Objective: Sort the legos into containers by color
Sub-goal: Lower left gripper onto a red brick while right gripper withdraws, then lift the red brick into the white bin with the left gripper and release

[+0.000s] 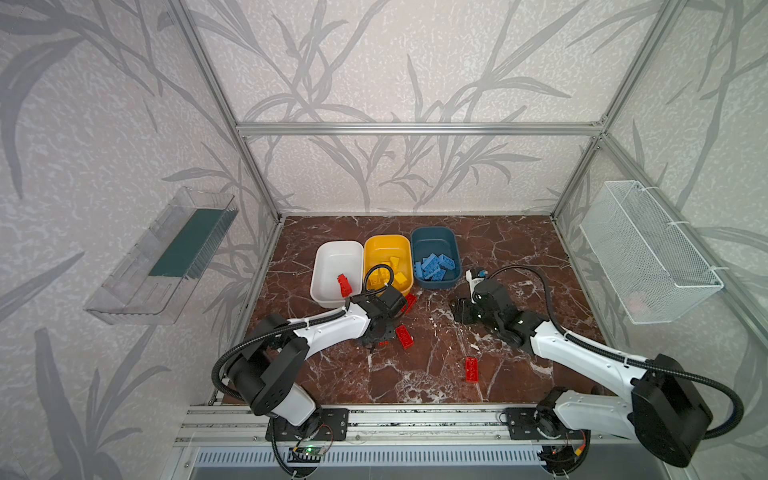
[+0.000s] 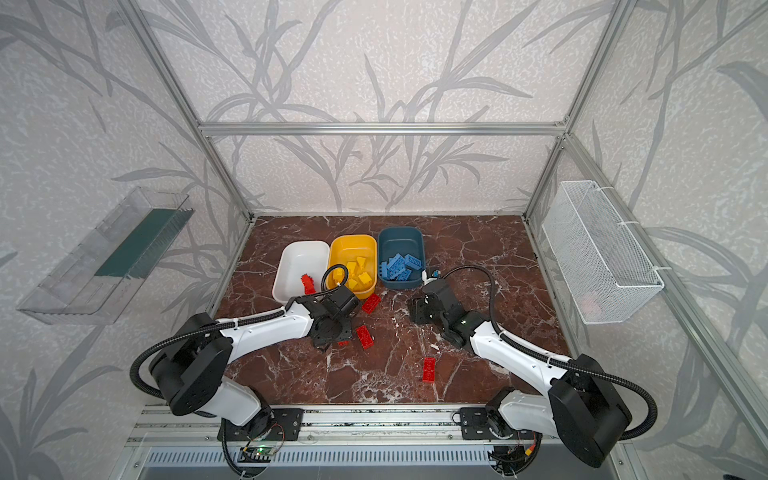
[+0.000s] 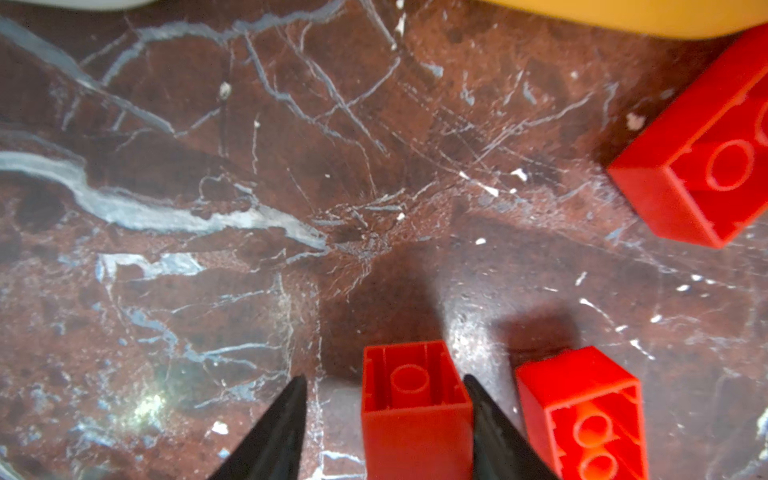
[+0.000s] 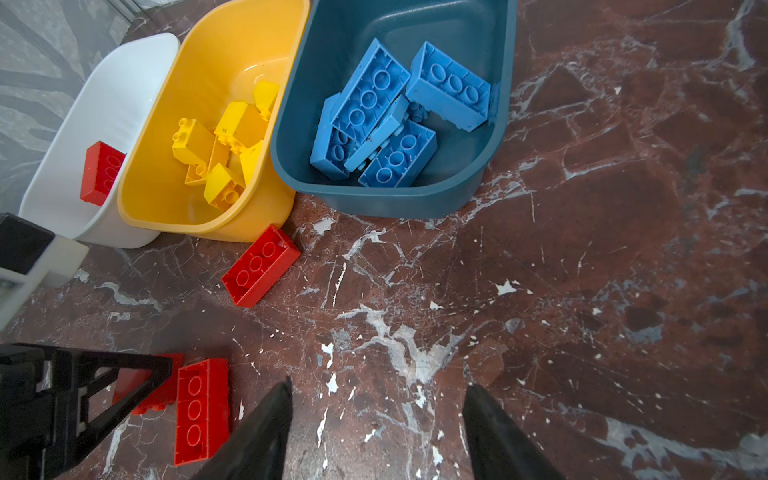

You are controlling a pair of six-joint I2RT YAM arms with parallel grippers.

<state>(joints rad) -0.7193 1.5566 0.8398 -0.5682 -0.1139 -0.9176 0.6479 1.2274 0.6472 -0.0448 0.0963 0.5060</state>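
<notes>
In the left wrist view my left gripper (image 3: 384, 378) stands open around a small red lego (image 3: 415, 415) on the table; one finger touches it and a gap shows at the other. Another red lego (image 3: 582, 415) lies right beside it, and a third (image 1: 410, 302) lies against the yellow container (image 1: 386, 245). A fourth red lego (image 1: 471, 369) lies alone nearer the front. The white container (image 1: 336, 253) holds one red lego (image 1: 344, 285). Yellow legos (image 4: 224, 145) fill the yellow container, and blue legos (image 4: 386, 120) fill the teal container (image 1: 432, 239). My right gripper (image 4: 378, 383) hovers open with nothing in it.
A clear plastic tray (image 1: 162, 257) hangs on the left wall and a white wire basket (image 1: 648, 257) on the right wall. Metal frame posts edge the marble table (image 1: 519, 249). The two arms reach in from the front rail.
</notes>
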